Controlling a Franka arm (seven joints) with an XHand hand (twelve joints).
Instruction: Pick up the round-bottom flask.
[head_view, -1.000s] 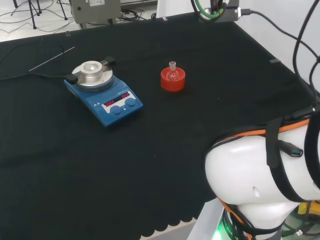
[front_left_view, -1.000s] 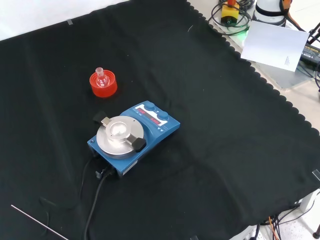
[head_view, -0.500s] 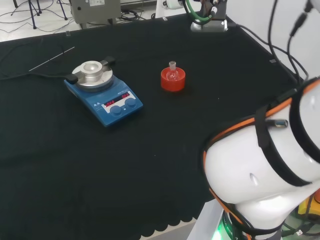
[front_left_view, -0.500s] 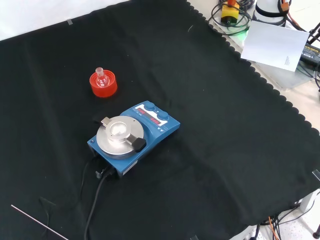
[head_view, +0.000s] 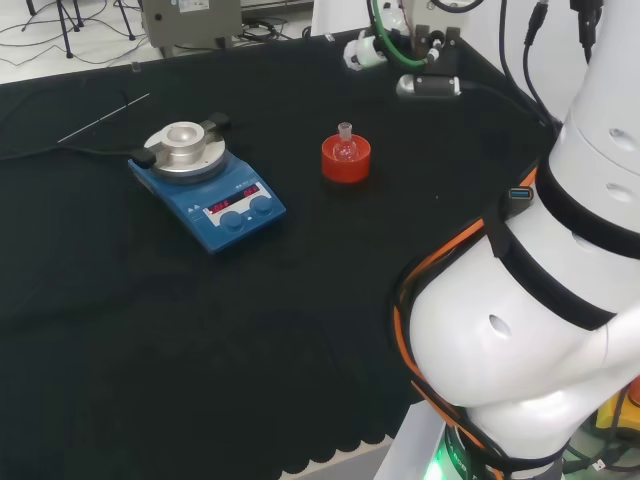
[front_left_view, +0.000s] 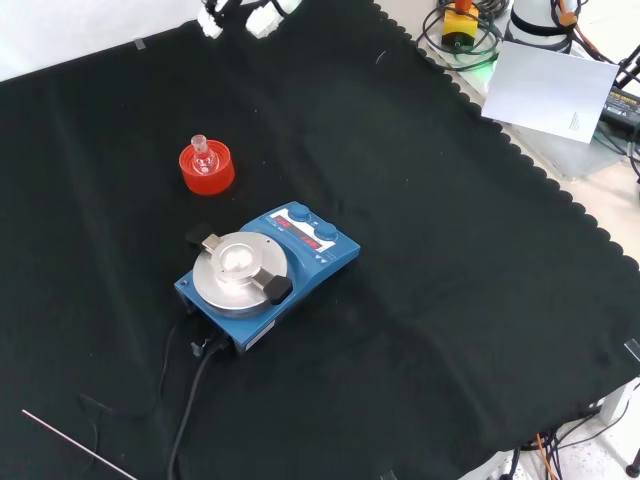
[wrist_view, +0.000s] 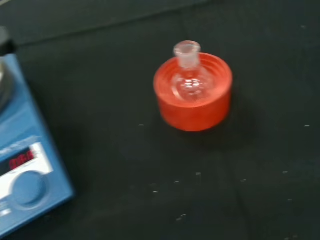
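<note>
Newly entered fingers (front_left_view: 212, 20) hover well above the flask (front_left_view: 203, 153).

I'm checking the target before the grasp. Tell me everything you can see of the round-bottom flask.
The round-bottom flask is small, of clear glass, with a round bulb and a short neck ending in a thicker lip. It stands upright, its bulb seated in a red ribbed ring stand on the black cloth, neck pointing up. It looks empty, though clear contents would be hard to tell. Nothing else touches it; the blue hotplate stirrer stands apart, to its left in the head view.
</note>
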